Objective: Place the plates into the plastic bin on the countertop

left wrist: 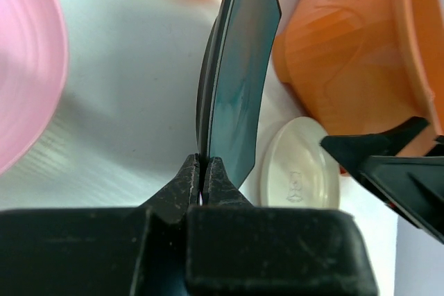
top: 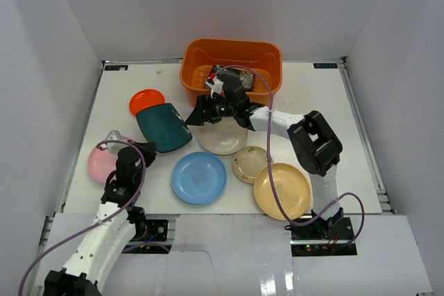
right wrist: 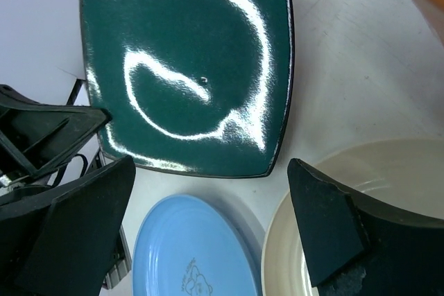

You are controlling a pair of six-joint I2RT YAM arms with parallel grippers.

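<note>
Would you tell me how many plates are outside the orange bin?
7: orange-red far left, teal in the left gripper, pink near left, blue, cream and small patterned mid-table, tan-yellow near right. The arm may hide others inside the bin.

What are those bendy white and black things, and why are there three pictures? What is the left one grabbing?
They are two robot arms, each ending in a two-finger pincher called a gripper. One picture looks down from above; the other two come from small cameras on the arms' wrists. On the white table lie plates: pink, orange-red, blue, cream, small beige patterned, tan-yellow. The orange bin at the back holds a dark plate. The left gripper is pinched shut on the edge of the square teal plate. The right gripper is open and holds nothing.
</note>
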